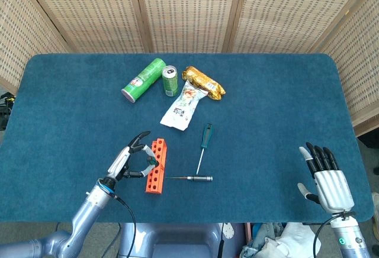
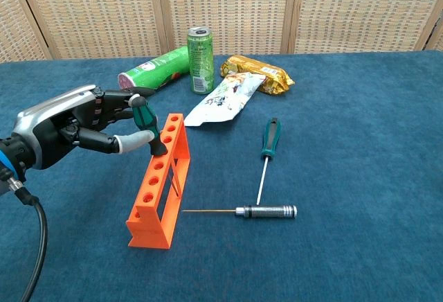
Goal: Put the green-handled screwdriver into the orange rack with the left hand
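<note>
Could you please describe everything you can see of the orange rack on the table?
The orange rack looks like moulded plastic: a long, narrow upright frame with a row of round holes along its top and open slots through its side. It stands on the blue table, near the front left. The left hand holds a green-handled screwdriver tilted into its middle hole. A metal-handled screwdriver's thin shaft tip points at its side.

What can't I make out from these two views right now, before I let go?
- Tip of the green-handled screwdriver: hidden in the chest view by the orange rack, too small in the head view, so how deep it sits is unclear.
- Left hand: fingers overlap the handle, so contact cannot be judged.
- Right hand: outside the chest view, seen only from behind in the head view.
</note>
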